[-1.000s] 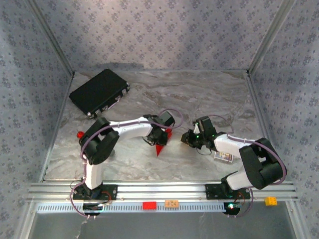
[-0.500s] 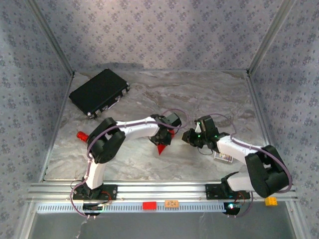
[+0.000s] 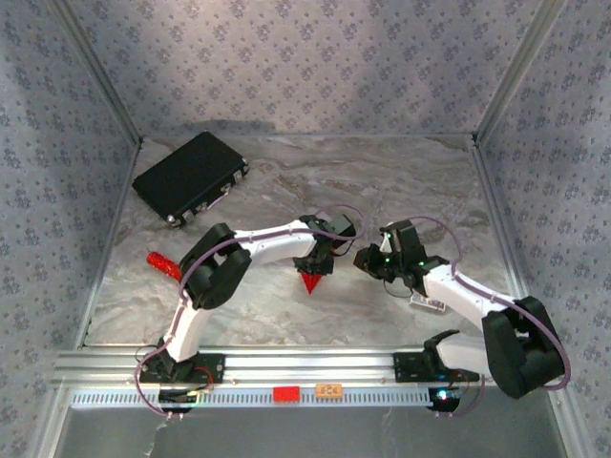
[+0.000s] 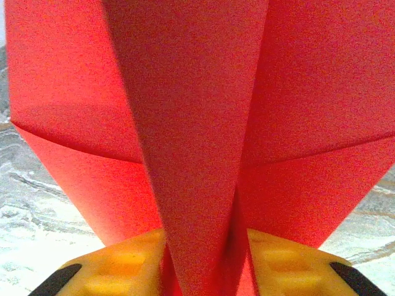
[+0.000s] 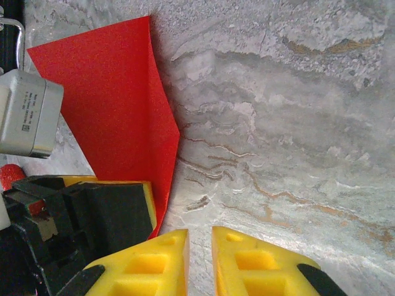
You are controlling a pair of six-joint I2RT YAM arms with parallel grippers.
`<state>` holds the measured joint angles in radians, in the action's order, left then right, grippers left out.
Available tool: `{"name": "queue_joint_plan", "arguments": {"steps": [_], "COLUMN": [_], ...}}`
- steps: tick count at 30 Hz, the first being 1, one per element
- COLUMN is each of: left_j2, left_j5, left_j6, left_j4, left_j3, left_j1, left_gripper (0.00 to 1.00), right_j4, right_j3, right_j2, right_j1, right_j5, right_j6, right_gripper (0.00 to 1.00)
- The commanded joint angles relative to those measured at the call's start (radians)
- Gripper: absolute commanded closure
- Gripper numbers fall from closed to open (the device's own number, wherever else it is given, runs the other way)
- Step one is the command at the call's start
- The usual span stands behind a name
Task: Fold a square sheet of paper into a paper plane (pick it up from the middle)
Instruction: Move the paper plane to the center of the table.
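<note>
The right gripper (image 5: 200, 235) hangs low over the grey-veined marble tabletop (image 5: 296, 111). Its yellow fingers (image 5: 259, 259) stand almost together, with a thin slit between them and nothing in it. One finger is just beside the edge of the bright-red sheet of thin paper (image 5: 111, 92). Next to it, the left gripper (image 4: 205, 240) has its jaws partly apart, one on each side of the paper's centre ridge; I cannot tell whether they pinch it. The paper is creased into a pointed wedge, a narrow ridge with a flap either side, at the middle of the table with its tip toward the arm bases. Far back on the left lies a flat black rectangular case (image 3: 189, 177).
</note>
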<state>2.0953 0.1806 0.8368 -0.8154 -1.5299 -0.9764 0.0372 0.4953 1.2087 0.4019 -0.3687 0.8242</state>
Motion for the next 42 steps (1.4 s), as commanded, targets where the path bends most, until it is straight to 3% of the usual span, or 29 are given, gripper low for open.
{"name": "queue_joint_plan", "arguments": {"steps": [1,12,42], "left_j2": [0.074,0.069,-0.088], "left_j5": [0.002,0.009,-0.039], "left_j6": [0.031,0.047,0.071], "left_j4": [-0.027,-0.027,-0.017], "left_j3": [-0.007,-0.009,0.002], "left_j1": [0.001,0.006,0.022], "left_gripper": [0.69,0.63,0.62], "right_j4": [0.034,0.030,0.105], "right_j3": [-0.017,-0.015,0.031], "right_j2": [-0.022,-0.019,-0.051], "right_j1": [-0.011,-0.023,-0.062], "right_j5": [0.017,0.010,0.022], "right_j6": [-0.015,-0.017,-0.055], "right_gripper": [0.80,0.80,0.79]}}
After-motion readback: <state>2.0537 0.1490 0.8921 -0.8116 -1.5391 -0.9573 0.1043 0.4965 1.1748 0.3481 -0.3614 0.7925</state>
